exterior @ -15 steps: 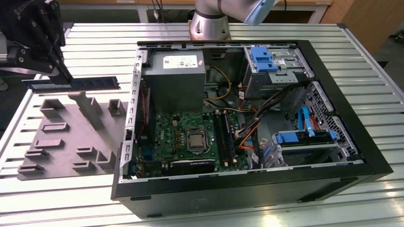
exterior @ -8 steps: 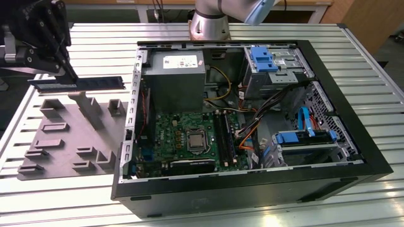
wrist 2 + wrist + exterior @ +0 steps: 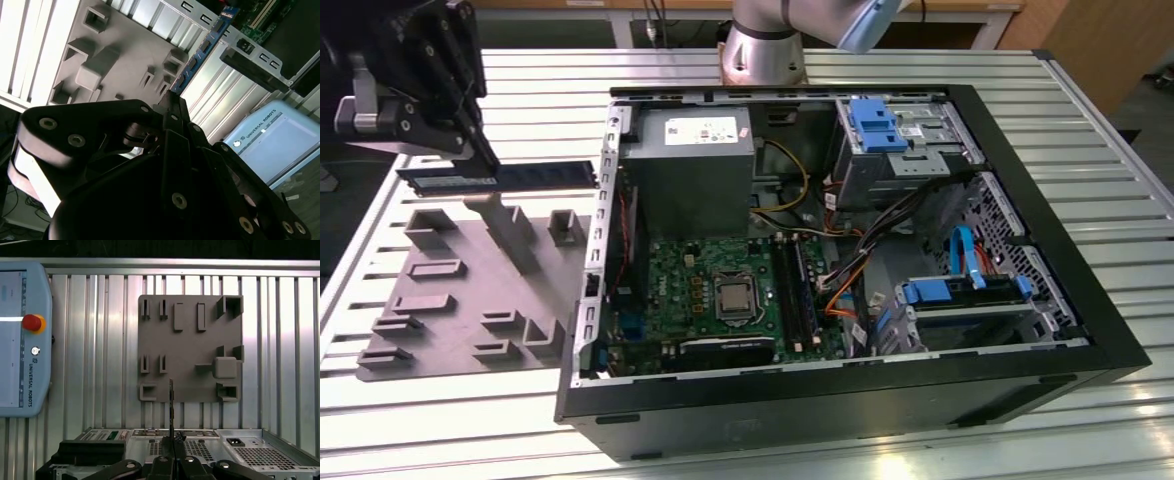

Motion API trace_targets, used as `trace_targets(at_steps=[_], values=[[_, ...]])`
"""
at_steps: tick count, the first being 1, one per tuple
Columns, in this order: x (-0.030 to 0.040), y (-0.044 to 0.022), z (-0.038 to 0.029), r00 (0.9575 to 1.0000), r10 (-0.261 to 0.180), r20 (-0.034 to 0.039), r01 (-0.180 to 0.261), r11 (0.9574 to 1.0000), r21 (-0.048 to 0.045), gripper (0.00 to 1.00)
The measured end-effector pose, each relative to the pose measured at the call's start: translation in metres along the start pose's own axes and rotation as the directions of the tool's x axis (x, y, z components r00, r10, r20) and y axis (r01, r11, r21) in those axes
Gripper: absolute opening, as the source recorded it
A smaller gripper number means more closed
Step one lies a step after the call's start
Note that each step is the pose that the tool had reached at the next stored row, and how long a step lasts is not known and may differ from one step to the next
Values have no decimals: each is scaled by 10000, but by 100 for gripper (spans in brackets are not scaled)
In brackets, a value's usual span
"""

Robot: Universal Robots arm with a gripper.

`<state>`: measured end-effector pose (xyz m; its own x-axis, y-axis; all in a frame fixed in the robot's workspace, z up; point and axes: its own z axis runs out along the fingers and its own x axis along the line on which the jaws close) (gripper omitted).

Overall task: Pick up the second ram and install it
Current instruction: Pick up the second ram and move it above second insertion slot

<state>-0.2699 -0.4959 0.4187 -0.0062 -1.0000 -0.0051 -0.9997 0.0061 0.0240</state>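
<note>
The second ram (image 3: 534,177), a thin blue stick with dark chips, hangs level above the grey holder plate (image 3: 454,290) at the exterior view's left, outside the computer case. My gripper (image 3: 478,165) is shut on it near its middle. One end of the stick points toward the case wall. In the second wrist view the ram (image 3: 200,50) runs out from my gripper (image 3: 171,100) toward the case. In the first wrist view the ram (image 3: 171,400) is seen edge-on, sticking out of my gripper (image 3: 172,452) over the holder plate (image 3: 190,350).
The open computer case (image 3: 854,400) lies on the slatted metal table (image 3: 440,420), with the green motherboard (image 3: 680,280), long black slots (image 3: 794,290), grey power-supply box (image 3: 687,165) and orange cables (image 3: 841,300) inside. A teach pendant (image 3: 22,340) lies beside the holder plate.
</note>
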Motion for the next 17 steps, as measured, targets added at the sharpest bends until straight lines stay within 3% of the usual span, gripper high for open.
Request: trace_targets(at_steps=[17], values=[[-1, -230, -5, 10000, 0, 0, 0, 10000, 0, 11]])
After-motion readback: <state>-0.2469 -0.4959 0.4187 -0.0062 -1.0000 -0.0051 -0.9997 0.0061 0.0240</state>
